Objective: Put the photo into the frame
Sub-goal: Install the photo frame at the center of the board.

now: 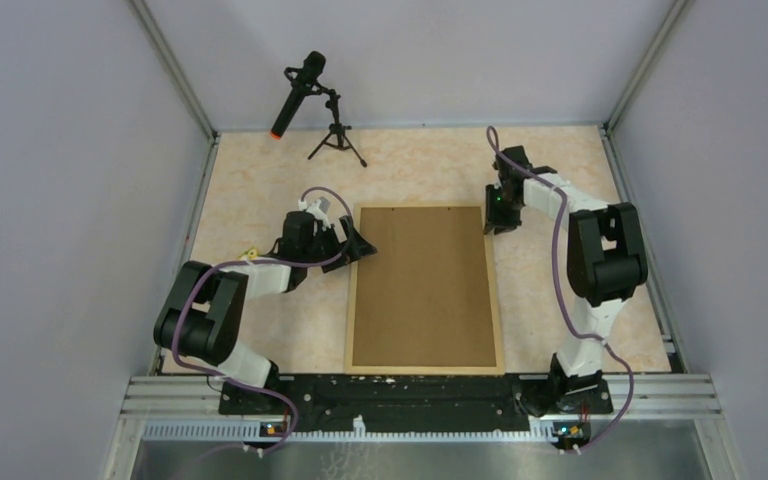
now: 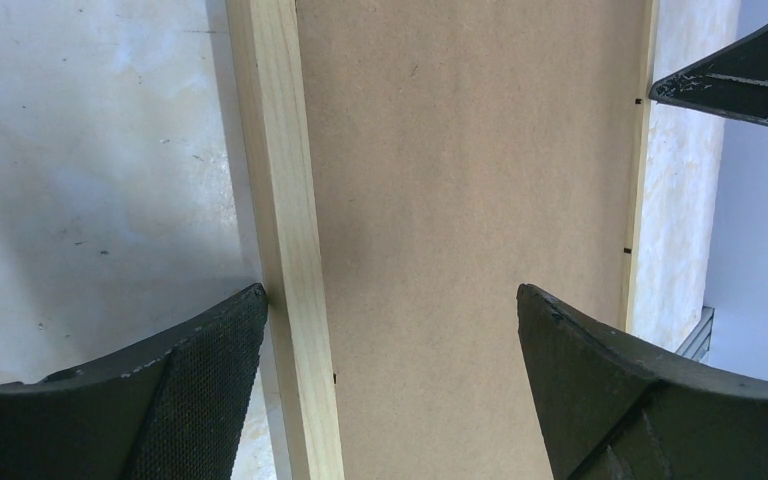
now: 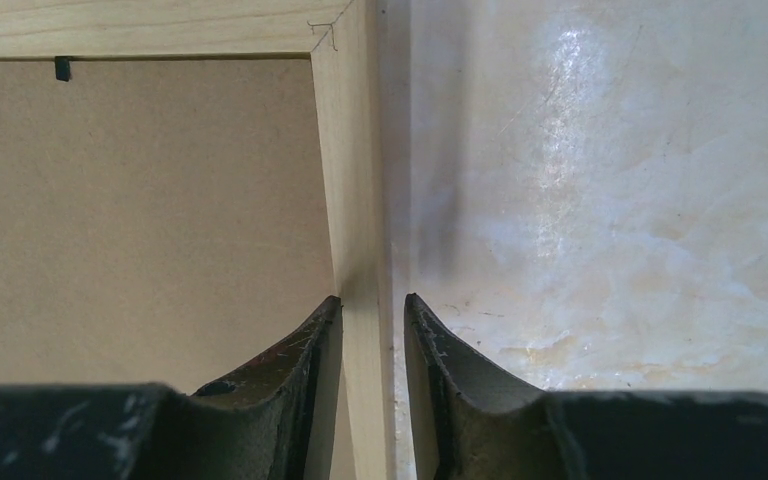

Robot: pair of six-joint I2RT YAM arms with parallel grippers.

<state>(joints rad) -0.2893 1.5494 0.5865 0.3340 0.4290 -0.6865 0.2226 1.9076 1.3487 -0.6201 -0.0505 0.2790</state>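
Flat on the pale marbled surface [image 1: 420,165], just beyond the arm bases: large rectangular picture frame of thin light wood [image 1: 425,370], back side up, filled with a plain brown backing board [image 1: 425,290]. Farther along, at its left rail: left fingers [image 1: 355,243], spread wide, one outside the rail, one over the board, holding nothing. Near the far right corner: right fingers [image 1: 497,222], drawn narrow, clamped on the right rail, one each side. Farthest back: black microphone with orange tip [image 1: 300,95] on a small tripod.

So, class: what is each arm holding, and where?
The right fingers pinch the frame by its right rail, near the far corner. The left fingers hold nothing.
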